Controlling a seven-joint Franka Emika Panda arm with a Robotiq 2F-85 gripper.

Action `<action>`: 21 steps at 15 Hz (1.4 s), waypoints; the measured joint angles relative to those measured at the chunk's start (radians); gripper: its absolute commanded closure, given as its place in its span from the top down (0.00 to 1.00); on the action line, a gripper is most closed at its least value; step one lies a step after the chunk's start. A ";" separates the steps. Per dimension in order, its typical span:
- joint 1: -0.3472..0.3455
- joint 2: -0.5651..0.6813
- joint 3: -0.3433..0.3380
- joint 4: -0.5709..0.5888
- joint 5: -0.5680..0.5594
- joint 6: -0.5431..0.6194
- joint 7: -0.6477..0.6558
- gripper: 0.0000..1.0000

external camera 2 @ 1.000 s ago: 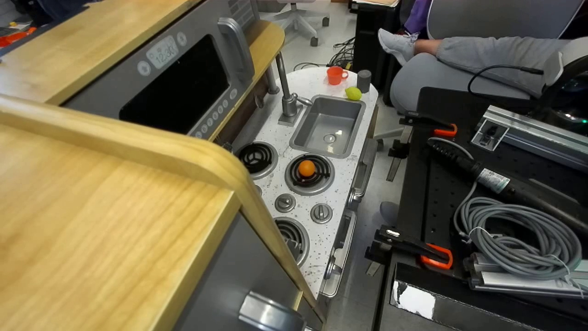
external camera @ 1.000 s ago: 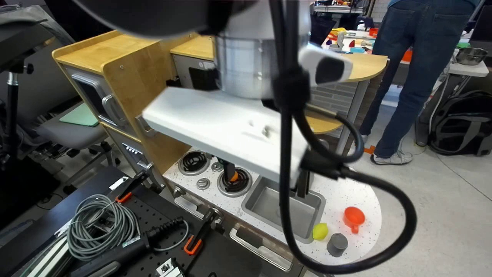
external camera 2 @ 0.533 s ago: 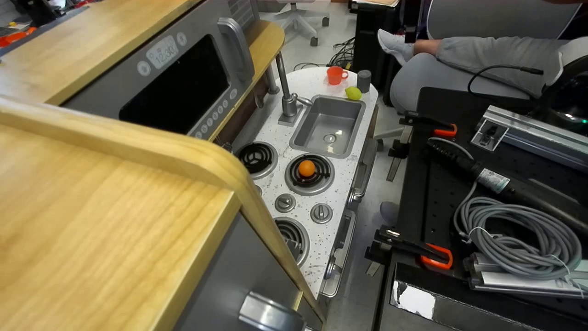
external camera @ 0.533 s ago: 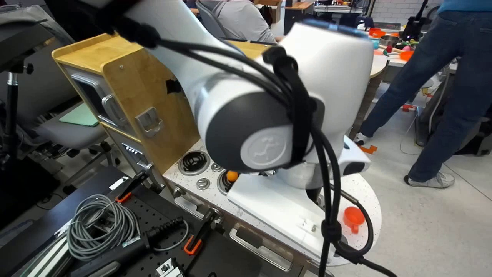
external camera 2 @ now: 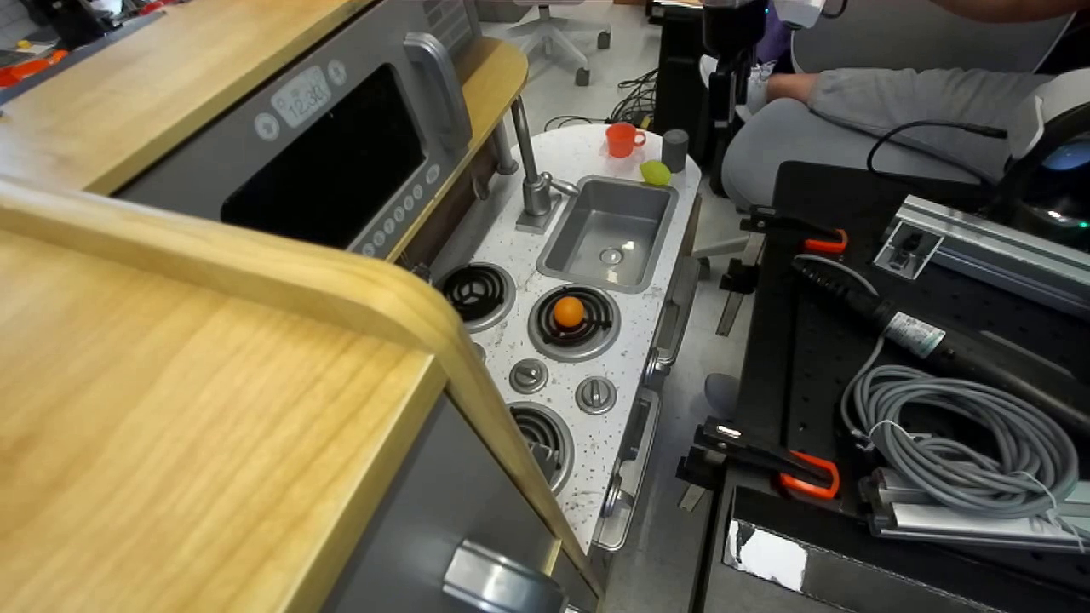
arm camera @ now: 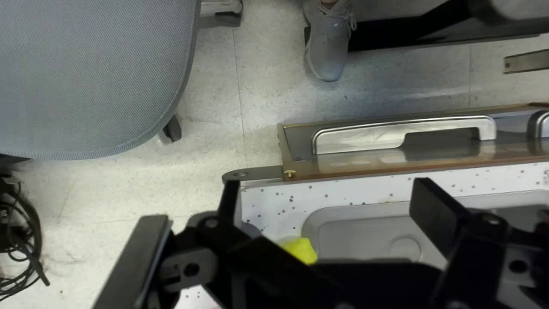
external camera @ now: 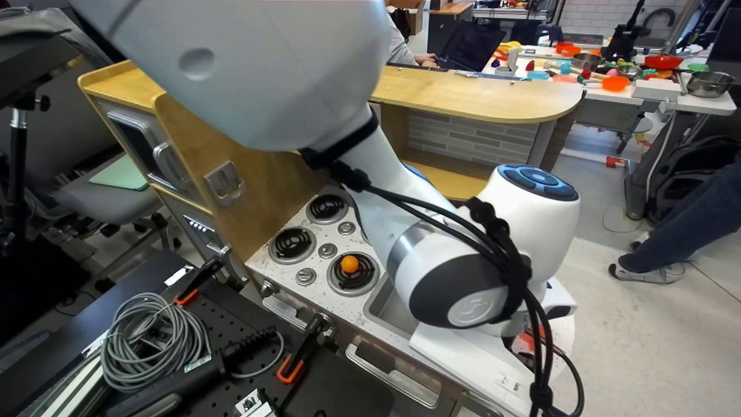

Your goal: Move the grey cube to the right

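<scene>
The grey cube (external camera 2: 674, 151), a small dull grey upright block, stands on the white speckled counter near its rounded end, beside the yellow-green ball (external camera 2: 655, 173). In the wrist view only a sliver of the grey cube (arm camera: 252, 229) shows behind the left finger. The yellow-green ball (arm camera: 302, 250) is partly covered by the gripper there. My gripper (arm camera: 328, 186) is open with nothing between its fingers. In an exterior view the gripper (external camera 2: 728, 89) hangs at the top, apart from the cube. In the view with the arm in front, the cube and fingers are hidden.
A grey sink (external camera 2: 609, 230) is set in the counter beside the ball, with a metal faucet (external camera 2: 536, 194). A red cup (external camera 2: 622, 139) stands near the cube. An orange ball (external camera 2: 569, 312) sits on a burner. A grey chair (arm camera: 94, 77) stands past the counter's edge.
The arm has swung from over the sink to the right and lower in an exterior view. The gripper has come into sight near the cube's end of the counter. The cube has not moved.
</scene>
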 measured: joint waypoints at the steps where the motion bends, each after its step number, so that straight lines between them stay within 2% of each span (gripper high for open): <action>1: -0.016 0.035 0.004 0.044 0.000 -0.001 0.003 1.00; 7: -0.105 0.219 0.034 0.285 0.000 -0.017 0.007 1.00; 11: -0.135 0.316 0.059 0.411 0.000 -0.019 0.017 1.00; 17: -0.143 0.362 0.104 0.528 0.000 -0.097 0.033 1.00; 21: -0.144 0.381 0.108 0.572 0.000 -0.142 0.042 1.00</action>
